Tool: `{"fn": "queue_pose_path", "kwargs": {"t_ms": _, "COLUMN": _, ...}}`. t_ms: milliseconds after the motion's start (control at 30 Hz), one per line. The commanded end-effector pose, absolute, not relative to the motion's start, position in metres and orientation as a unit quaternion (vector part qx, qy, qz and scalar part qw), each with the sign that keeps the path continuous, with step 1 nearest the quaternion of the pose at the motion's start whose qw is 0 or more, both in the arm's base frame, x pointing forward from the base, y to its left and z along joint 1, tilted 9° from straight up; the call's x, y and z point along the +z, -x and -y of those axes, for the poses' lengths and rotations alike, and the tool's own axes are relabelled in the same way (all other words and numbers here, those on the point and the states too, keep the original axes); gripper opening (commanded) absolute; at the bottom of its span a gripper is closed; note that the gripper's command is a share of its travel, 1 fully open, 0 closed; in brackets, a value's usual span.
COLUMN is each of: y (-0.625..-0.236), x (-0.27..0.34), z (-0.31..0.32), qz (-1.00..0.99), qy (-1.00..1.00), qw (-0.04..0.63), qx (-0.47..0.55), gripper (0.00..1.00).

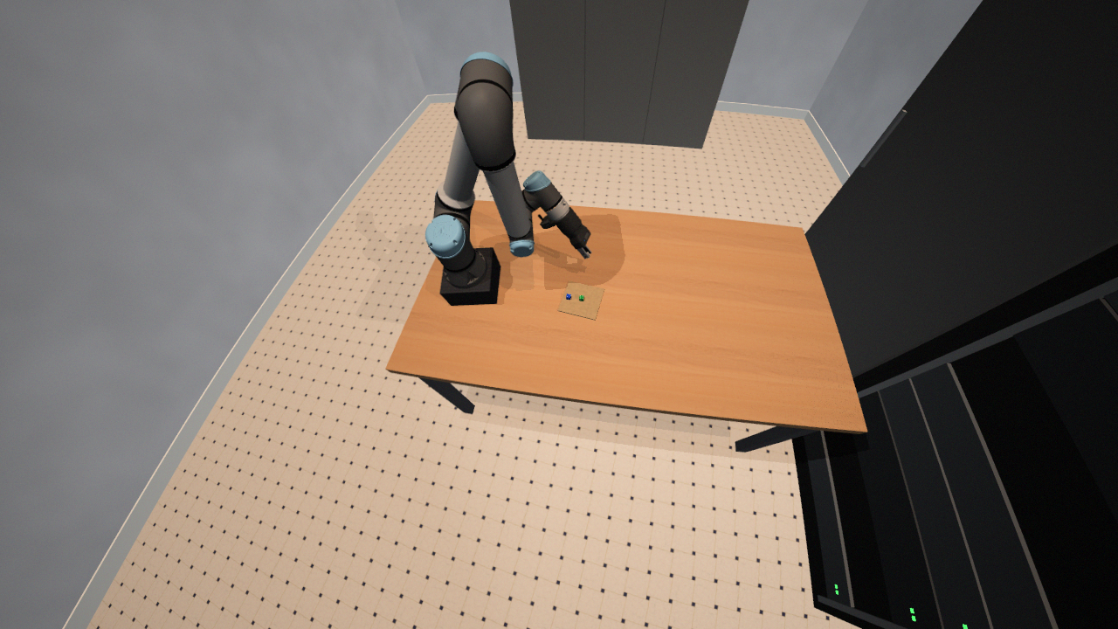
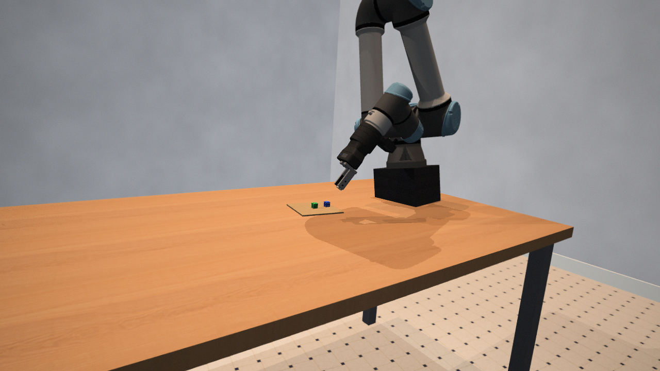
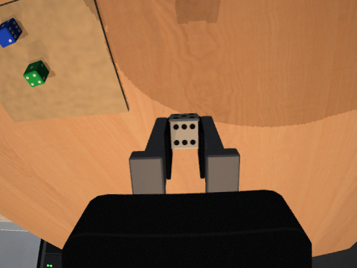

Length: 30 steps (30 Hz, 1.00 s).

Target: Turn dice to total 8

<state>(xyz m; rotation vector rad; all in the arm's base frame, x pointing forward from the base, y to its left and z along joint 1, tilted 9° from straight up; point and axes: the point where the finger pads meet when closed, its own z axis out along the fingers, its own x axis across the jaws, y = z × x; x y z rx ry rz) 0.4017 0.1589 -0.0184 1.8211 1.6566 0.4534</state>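
My gripper (image 1: 586,254) (image 2: 340,186) is shut on the white die (image 3: 184,135), held above the table beside the mat and tilted. The die's face toward the wrist camera shows six pips; its far edge face is seen very obliquely. The mat (image 1: 590,309) (image 2: 304,212) (image 3: 83,83) lies flat on the table. On it, the green die (image 1: 581,298) (image 2: 314,205) (image 3: 35,77) lies flat with four pips on its bright top face. The blue die (image 1: 568,297) (image 2: 326,204) (image 3: 8,36) lies near it; its bright top face is partly cut off in the wrist view, and a dark side shows six.
The wooden table (image 1: 703,328) (image 2: 161,258) extends around the mat. The robot's black base block (image 1: 469,291) (image 2: 406,186) stands on the table on the mat's robot side. The arm's shadow falls on the table near the mat.
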Motion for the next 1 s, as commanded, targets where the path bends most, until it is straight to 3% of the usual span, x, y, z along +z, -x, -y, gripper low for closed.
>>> {"fn": "queue_pose_path", "kwargs": {"t_ms": 0, "y": -0.4034, "x": -0.0197, "z": -0.1597, "qz": -0.621, "qy": -0.674, "qw": 0.345, "qx": 0.205, "gripper": 0.34}}
{"fn": "queue_pose_path", "kwargs": {"t_ms": 433, "y": -0.4001, "x": -0.0202, "z": -0.1599, "qz": -0.596, "qy": -0.636, "qw": 0.411, "qx": 0.266, "gripper": 0.34}}
{"fn": "queue_pose_path", "kwargs": {"t_ms": 967, "y": -0.3988, "x": -0.0213, "z": -0.1599, "qz": -0.58, "qy": -0.611, "qw": 0.447, "qx": 0.3, "gripper": 0.34}}
